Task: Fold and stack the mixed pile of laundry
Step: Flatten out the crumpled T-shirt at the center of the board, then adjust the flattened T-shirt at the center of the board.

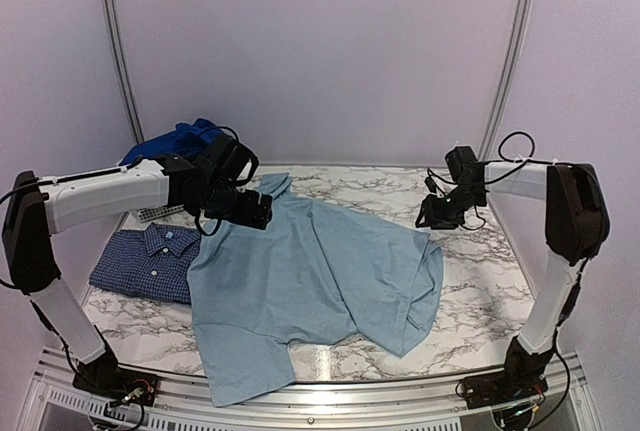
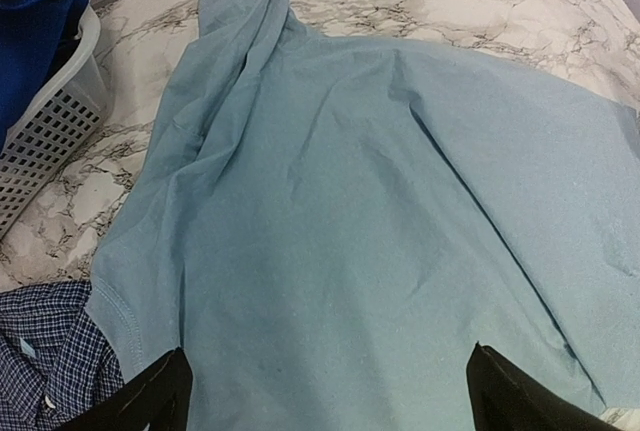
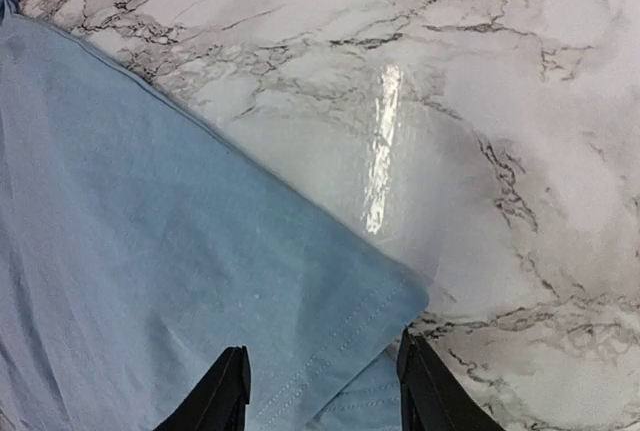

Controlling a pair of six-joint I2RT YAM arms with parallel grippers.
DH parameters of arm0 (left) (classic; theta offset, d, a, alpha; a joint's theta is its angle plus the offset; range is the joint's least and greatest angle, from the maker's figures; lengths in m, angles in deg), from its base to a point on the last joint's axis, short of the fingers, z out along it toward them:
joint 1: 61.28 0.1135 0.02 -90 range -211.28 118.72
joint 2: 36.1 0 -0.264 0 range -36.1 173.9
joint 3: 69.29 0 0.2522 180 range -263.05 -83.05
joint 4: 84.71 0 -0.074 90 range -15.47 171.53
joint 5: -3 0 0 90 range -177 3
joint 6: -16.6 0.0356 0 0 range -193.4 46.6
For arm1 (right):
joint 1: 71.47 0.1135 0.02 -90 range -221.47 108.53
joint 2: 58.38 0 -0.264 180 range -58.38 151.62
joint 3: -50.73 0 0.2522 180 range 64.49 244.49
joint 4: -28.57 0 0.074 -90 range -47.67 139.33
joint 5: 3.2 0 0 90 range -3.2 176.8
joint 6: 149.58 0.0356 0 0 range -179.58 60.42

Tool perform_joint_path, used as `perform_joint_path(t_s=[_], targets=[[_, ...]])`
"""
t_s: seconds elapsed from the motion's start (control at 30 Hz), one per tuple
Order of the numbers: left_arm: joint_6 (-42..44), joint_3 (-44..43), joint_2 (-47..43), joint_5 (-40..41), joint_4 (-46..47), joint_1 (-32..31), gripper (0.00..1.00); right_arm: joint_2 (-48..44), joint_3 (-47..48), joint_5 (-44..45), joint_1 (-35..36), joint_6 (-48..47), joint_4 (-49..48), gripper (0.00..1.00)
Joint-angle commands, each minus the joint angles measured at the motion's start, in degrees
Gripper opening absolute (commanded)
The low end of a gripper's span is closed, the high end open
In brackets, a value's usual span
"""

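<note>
On the marble table (image 1: 480,281) we find the pale blue T-shirt (image 1: 310,281) spread mostly flat across the middle. One of its sleeves lies near the front edge and its right side is folded over on itself.

- Navy check shirt (image 1: 145,263): folded, just left of the T-shirt, whose left edge overlaps it.
- White slatted basket (image 2: 50,141): back left corner, royal blue clothes (image 1: 180,139) heaped in it.
- Left gripper (image 1: 250,209): over the T-shirt's upper left part, near a bunched ridge of cloth. Jaws spread wide, nothing between them; the tips do not touch the fabric.
- Right gripper (image 1: 437,213): low at the T-shirt's far right corner. Its fingers (image 3: 225,396) stand partway apart and straddle the stitched hem corner. We see a plain gap between them, and the cloth lies flat on the marble there.
</note>
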Motion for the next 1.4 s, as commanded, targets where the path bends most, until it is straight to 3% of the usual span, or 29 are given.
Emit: perform_joint_path(t_s=[0.0, 0.27, 0.33, 0.47, 0.5, 1.0, 1.27, 1.33, 1.37], targets=[[1.26, -0.65, -0.55, 0.56, -0.06, -0.12, 0.99, 4.29, 4.51, 3.58, -0.22, -3.11, 0.6, 0.45], [2.62, -1.99, 2.49, 0.73, -0.78, -0.03, 0.99, 7.27, 4.9, 6.39, 1.08, -5.39, 2.64, 0.42], [3.01, -2.15, 3.08, 0.77, -0.89, -0.03, 0.99, 7.98, 5.04, 6.96, 1.19, -5.84, 2.85, 0.32], [3.51, -2.15, 4.32, 1.29, -1.12, 0.21, 0.99, 7.62, 6.02, 7.54, 1.22, -6.46, 3.61, 0.02], [3.59, -2.15, 4.62, 1.34, -1.24, 0.35, 0.99, 7.45, 6.5, 8.05, 1.25, -6.63, 4.1, 0.0], [5.07, -1.59, 5.21, 0.73, -1.66, 2.79, 0.99, 8.08, 20.69, 13.17, -5.62, -6.88, 7.45, 0.0], [5.54, -1.01, 5.56, -0.21, -1.67, 3.21, 0.99, 18.64, 39.27, 25.94, -8.72, -7.03, 1.91, 0.0], [5.56, -1.01, 5.29, -0.78, -1.8, 3.22, 0.99, 25.59, 51.14, 25.76, -8.72, -7.25, 8.45, 0.29], [5.59, -0.94, 4.91, -1.1, -1.94, 3.22, 0.99, 29.2, 58.21, 25.52, -8.73, -6.68, 14.78, 0.38]])
